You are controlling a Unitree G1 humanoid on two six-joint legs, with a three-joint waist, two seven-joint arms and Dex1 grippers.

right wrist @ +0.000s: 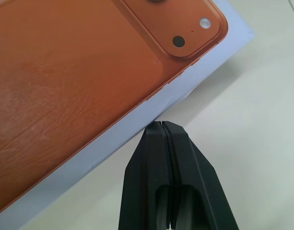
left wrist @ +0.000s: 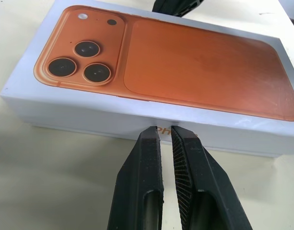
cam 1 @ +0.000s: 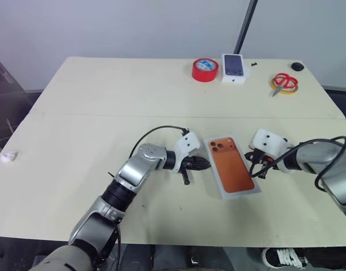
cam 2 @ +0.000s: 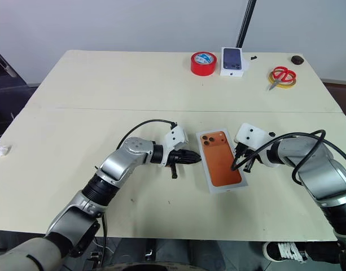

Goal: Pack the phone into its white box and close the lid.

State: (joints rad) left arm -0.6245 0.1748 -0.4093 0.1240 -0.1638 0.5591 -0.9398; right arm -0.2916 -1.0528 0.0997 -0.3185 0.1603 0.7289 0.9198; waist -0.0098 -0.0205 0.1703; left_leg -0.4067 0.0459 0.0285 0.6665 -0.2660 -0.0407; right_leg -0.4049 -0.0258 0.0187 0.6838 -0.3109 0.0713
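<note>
- As I look down from the head view, the white box (cam 1: 240, 195) lies closed near the middle of the surface (cam 1: 105, 101), an orange phone printed on its lid.
- My left claw (cam 1: 204, 164) comes in level at one long side of the box and my right claw (cam 1: 256, 162) at the other, so the box sits between them.
- From the left wrist view, my left claw (left wrist: 165, 129) is clenched to a slim gap and grasps nothing. Its tips sit at the middle of the box's side wall (left wrist: 89, 117), touching or just short of it; I cannot tell which.
- From the right wrist view, my right claw (right wrist: 161, 125) is clenched tight and empty. Its tips sit just beside the box's edge (right wrist: 185, 91), towards the printed phone's (right wrist: 65, 72) camera end.
- I judge the phone to be packed, since the box is shut with its lid on.
- The step in hand looks like steadying or squaring the box from both sides with closed tips.
- The lid is already on. The next move calls for keeping both claws closed at the sides of the box and nudging it square.
</note>
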